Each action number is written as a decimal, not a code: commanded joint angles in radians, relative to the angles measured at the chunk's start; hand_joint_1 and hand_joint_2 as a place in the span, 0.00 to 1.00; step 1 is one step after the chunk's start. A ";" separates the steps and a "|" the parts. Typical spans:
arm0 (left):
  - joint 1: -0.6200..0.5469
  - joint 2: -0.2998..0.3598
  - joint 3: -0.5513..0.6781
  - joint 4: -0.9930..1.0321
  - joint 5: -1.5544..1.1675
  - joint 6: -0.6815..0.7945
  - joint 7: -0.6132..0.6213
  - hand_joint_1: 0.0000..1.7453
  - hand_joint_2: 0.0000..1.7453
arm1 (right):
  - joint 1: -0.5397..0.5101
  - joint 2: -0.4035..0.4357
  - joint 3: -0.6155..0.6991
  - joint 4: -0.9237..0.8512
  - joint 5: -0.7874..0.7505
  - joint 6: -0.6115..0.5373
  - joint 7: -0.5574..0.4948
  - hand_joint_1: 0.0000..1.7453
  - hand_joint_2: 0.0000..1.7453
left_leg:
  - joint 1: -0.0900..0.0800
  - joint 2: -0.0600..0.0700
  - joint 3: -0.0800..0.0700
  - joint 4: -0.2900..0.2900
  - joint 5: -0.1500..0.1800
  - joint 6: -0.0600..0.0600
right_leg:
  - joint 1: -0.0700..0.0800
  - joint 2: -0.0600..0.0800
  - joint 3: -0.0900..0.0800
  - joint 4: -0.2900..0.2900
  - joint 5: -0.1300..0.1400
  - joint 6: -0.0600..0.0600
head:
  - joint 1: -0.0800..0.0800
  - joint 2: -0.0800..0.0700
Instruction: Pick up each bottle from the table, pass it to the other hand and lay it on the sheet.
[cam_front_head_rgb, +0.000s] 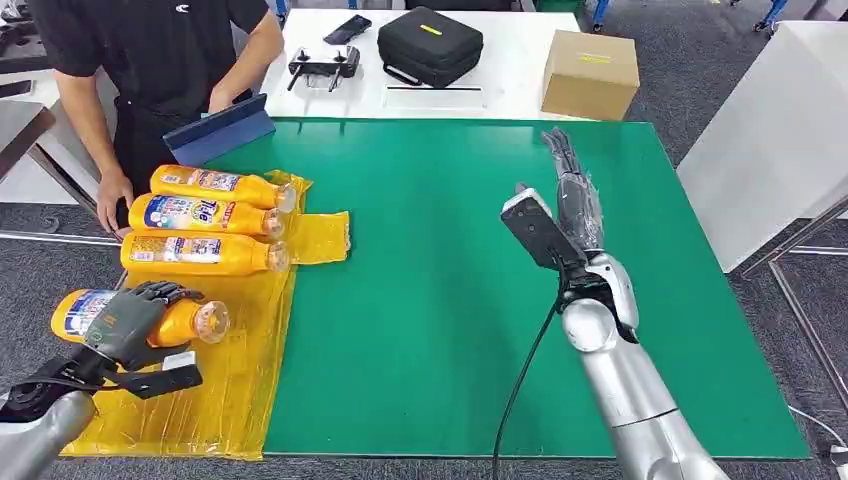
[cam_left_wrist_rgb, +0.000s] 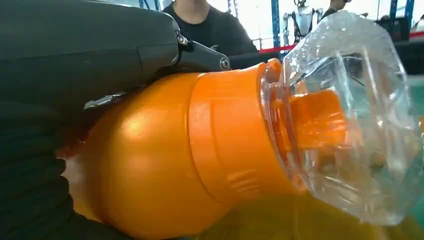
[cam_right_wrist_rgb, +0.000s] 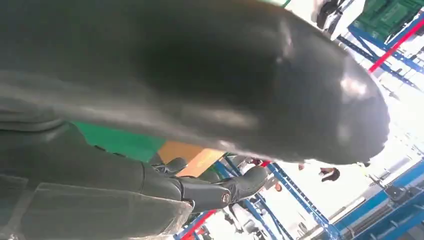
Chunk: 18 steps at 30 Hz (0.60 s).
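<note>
Bottles (cam_front_head_rgb: 205, 218): three on sheet (cam_front_head_rgb: 215, 400), one in left hand (cam_front_head_rgb: 135, 318).

Upper centre: black zipped case (cam_front_head_rgb: 430, 45), black handheld controller (cam_front_head_rgb: 324, 67). Upper right: brown cardboard box (cam_front_head_rgb: 590, 73). Upper left: person in black shirt (cam_front_head_rgb: 150, 50).

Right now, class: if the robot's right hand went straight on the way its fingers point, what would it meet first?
Hard to say: the right hand points up-table over bare green mat, short of the cardboard box, but its height and tilt are unclear, so whether it would meet the box or pass over it can't be told.
</note>
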 joint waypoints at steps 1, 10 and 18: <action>-0.020 0.047 -0.081 0.038 -0.003 -0.003 0.004 1.00 1.00 | -0.055 -0.007 0.035 0.085 -0.007 -0.002 -0.002 0.00 0.00 | 0.000 0.001 0.005 0.000 -0.002 -0.003 | 0.000 0.001 0.004 0.000 -0.002 -0.002 | 0.000 0.000; 0.015 0.044 -0.098 0.068 -0.004 0.034 0.004 1.00 1.00 | -0.075 -0.018 0.060 0.108 -0.015 0.011 -0.009 0.00 0.00 | 0.000 0.003 0.006 -0.001 -0.003 -0.003 | 0.000 0.002 0.006 -0.001 -0.002 -0.002 | 0.000 0.000; -0.005 0.006 -0.068 0.064 0.063 0.073 -0.011 1.00 1.00 | -0.101 -0.025 0.085 0.150 -0.044 0.011 -0.013 0.00 0.00 | 0.000 0.000 0.002 0.000 -0.001 -0.001 | 0.000 0.000 0.002 0.000 -0.001 -0.001 | 0.000 0.000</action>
